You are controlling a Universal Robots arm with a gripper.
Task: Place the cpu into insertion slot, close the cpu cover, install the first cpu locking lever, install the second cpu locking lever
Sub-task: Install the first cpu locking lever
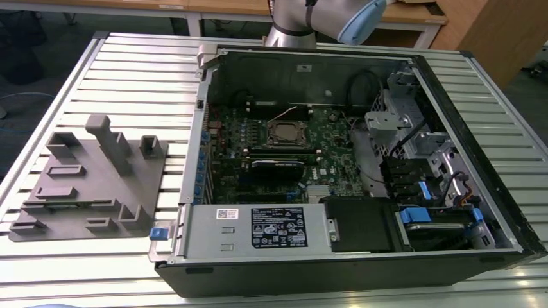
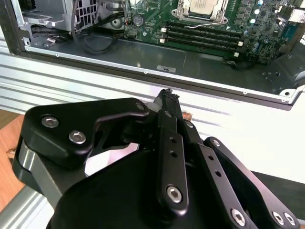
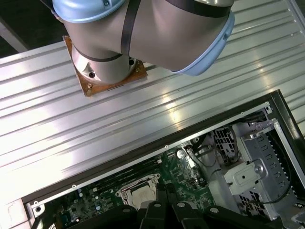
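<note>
Well above the computer case (image 1: 342, 276), your hand (image 2: 167, 94) is pressed together, holding nothing, clear of its rim.

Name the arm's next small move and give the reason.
Probably a short advance over the computer case wall toward the insertion slot: the gripper, shut, hangs outside the case above the ribbed table, with the slot well ahead of it.

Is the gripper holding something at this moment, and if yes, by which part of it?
Nothing, as far as the pictures show. In the second wrist view the gripper has its jaws shut against each other, with no object between them.
</note>
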